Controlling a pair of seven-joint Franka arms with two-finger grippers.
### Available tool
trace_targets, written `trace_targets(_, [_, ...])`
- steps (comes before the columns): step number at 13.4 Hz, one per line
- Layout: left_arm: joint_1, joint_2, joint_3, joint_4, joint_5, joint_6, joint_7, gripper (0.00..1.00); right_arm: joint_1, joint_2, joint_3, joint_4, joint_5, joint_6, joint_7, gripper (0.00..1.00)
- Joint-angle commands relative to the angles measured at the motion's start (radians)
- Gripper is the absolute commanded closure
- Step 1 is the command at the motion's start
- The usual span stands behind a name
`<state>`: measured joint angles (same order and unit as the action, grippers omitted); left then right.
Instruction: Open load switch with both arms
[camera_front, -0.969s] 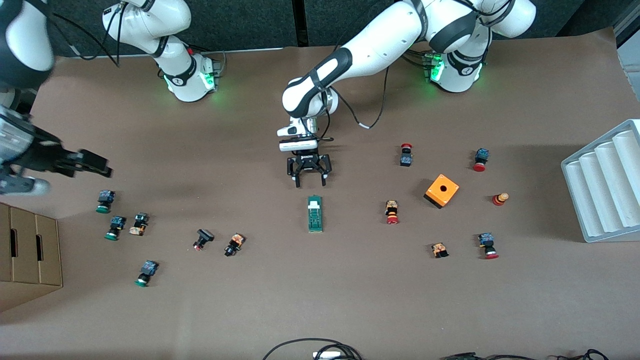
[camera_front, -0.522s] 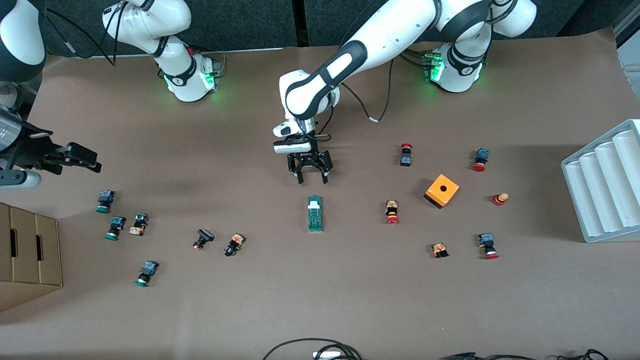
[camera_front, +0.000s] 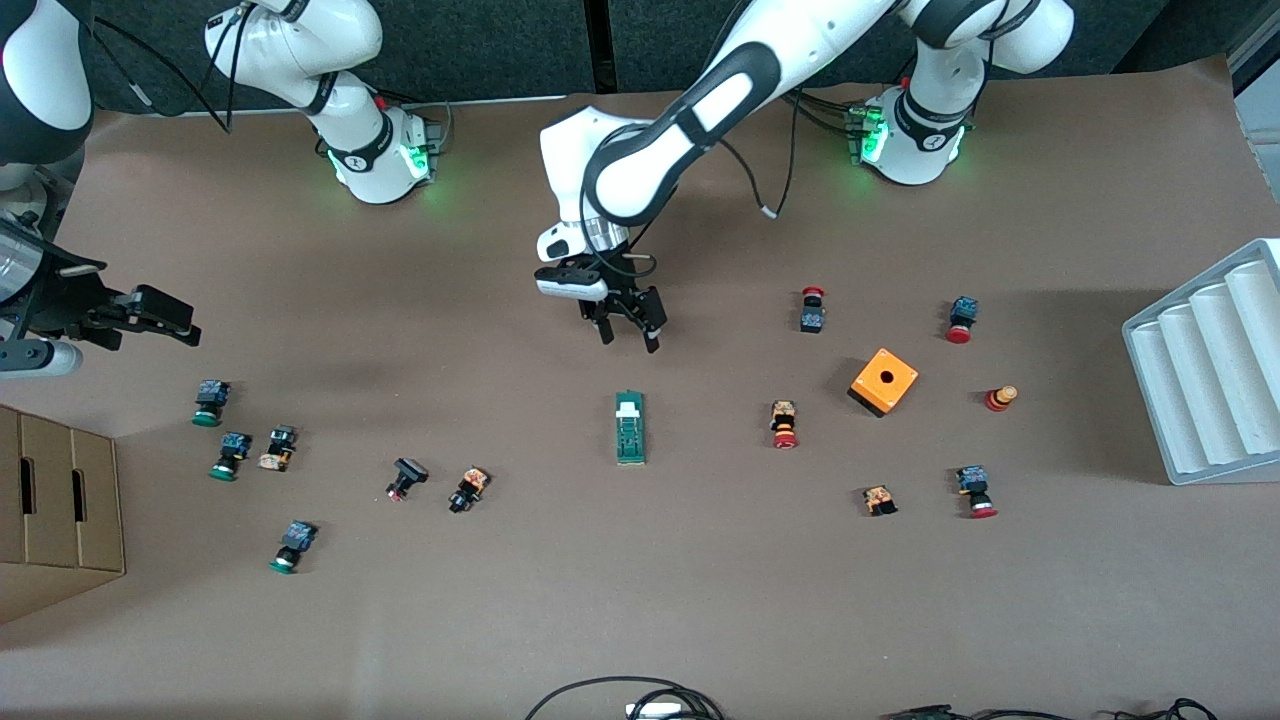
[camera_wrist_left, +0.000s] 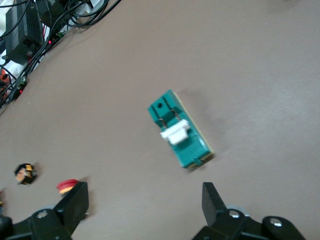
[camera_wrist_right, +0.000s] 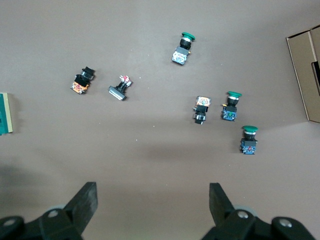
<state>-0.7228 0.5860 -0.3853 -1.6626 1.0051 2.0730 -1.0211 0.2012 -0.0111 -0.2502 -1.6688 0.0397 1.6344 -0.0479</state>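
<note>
no readable text, labels, brand names or numbers on anything shown

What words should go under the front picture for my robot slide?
Open left gripper hovers above the table near the load switch; open right gripper waits over the green push buttons.

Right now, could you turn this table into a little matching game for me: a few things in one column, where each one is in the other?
Things:
1. load switch
2. orange cube box
3. cardboard box
4. left gripper

Places:
A. toward the right arm's end of the table
B. in the air, over bare table near the load switch
C. flat near the table's middle
D. toward the left arm's end, among red-capped buttons

Pairs: 1-C, 2-D, 3-A, 4-B
</note>
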Motion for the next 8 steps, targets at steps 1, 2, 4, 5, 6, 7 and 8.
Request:
trace_targets(1, [0.058,-0.092,-0.003,-0.017,-0.155,0.002,0.198,0.0,0.006,0.0,0.005,0.018,-0.023,-0.008,-0.015,0.0])
trace_targets(2, [0.081,-0.118,-0.003,-0.017,-0.199,0.001,0.246,0.0,0.007,0.0,0.006,0.02,-0.024,-0.001,-0.015,0.0])
trace_targets(4, [0.115,-0.165,-0.003,-0.019,-0.288,-0.007,0.324,0.0,0.017,0.0,0.006,0.02,-0.026,0.004,-0.016,0.0])
trace_targets(5, [0.131,-0.182,-0.003,-0.017,-0.327,-0.008,0.35,0.0,0.017,0.002,0.006,0.02,-0.029,0.002,-0.016,0.0])
trace_targets(6, [0.137,-0.204,-0.001,-0.017,-0.362,-0.011,0.369,0.0,0.014,0.002,0.006,0.02,-0.029,0.002,-0.016,0.0])
trace_targets(7, [0.138,-0.218,0.002,-0.016,-0.4,-0.019,0.381,0.0,0.012,0.003,0.006,0.02,-0.029,0.002,-0.016,0.0])
trace_targets(8, [0.15,-0.235,0.003,-0.016,-0.434,-0.03,0.407,0.0,0.012,0.006,0.006,0.02,-0.029,0.004,-0.016,0.0])
